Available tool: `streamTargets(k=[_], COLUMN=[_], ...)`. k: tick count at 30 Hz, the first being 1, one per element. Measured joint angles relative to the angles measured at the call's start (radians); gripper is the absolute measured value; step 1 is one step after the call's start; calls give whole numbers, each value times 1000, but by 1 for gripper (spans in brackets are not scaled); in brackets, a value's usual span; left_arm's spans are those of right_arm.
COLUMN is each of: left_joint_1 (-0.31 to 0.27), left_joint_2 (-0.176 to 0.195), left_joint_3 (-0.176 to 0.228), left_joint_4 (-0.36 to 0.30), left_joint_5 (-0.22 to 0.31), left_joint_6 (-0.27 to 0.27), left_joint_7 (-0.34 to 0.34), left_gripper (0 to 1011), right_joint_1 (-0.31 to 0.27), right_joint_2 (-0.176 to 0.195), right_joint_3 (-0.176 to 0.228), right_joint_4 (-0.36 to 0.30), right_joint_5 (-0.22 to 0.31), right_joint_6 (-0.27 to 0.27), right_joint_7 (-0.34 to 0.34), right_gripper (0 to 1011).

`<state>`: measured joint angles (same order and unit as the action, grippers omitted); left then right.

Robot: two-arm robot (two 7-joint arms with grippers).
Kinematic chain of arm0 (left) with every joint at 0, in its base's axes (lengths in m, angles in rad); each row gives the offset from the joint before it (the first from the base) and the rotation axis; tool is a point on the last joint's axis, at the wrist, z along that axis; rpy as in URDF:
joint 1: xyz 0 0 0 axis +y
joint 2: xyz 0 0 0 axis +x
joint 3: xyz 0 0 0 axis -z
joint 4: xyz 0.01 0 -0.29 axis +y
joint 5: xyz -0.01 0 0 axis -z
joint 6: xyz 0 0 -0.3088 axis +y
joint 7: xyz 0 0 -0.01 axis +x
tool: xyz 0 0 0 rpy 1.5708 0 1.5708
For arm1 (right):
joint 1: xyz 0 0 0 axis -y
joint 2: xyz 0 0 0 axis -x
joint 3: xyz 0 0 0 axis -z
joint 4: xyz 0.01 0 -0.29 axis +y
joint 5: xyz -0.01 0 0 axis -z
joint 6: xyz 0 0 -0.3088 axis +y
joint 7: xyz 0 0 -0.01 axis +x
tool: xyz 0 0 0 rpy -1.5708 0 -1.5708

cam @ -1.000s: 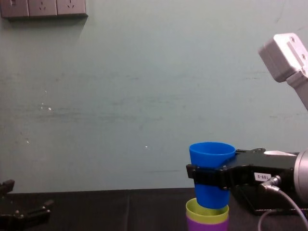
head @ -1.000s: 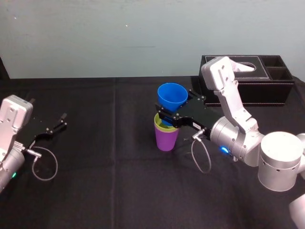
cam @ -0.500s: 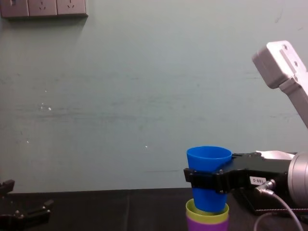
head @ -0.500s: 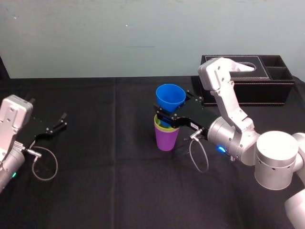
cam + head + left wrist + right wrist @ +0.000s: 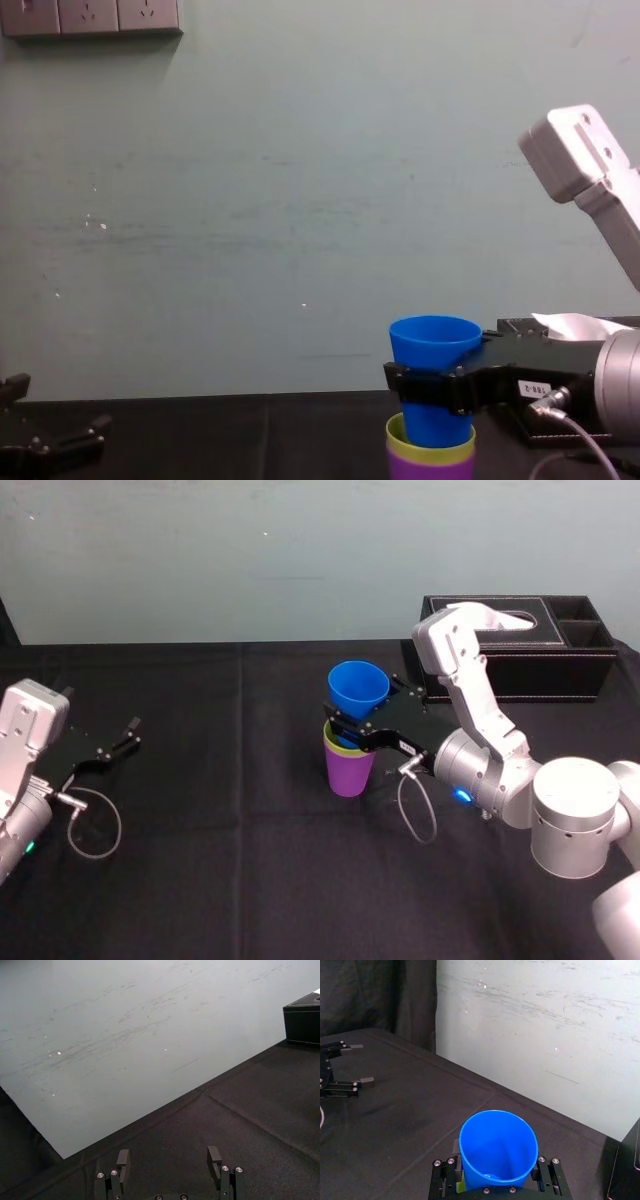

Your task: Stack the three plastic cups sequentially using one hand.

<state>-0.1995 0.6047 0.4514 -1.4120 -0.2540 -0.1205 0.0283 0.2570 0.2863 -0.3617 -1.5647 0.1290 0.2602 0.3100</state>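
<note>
In the chest view the right gripper (image 5: 428, 386) is clamping the blue cup (image 5: 434, 342), whose base is dipping into the yellow-green cup (image 5: 430, 450) nested in the purple cup (image 5: 350, 771) at mid-table, so the next move probably calls for seating and releasing it, while the left gripper (image 5: 122, 740) is idling open at the far left.

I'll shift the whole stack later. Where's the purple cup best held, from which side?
Take the purple cup by its bare lower wall, probably level from the side. It stands upright, tapering downward; the yellow-green cup fills its mouth, and the right gripper holds the blue cup partway in. The left gripper idles far left.
</note>
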Motion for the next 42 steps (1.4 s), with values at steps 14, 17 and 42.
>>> streamTargets(k=[14,17,42], left_joint_1=[0,0,0], left_joint_2=[0,0,0], left_joint_3=[0,0,0], left_joint_4=[0,0,0], left_joint_5=[0,0,0], left_joint_6=[0,0,0], left_joint_7=[0,0,0], left_gripper=[1010,1010,1010], right_joint_1=[12,13,13], right_joint_2=[-8,-9,-8], right_joint_3=[-7,-8,-7], right_joint_4=[56,67,64], right_joint_5=[-4,-3,-2], right_joint_6=[-41,-48,-46], right_joint_7=[15,20,20], right_gripper=[741,741,1003])
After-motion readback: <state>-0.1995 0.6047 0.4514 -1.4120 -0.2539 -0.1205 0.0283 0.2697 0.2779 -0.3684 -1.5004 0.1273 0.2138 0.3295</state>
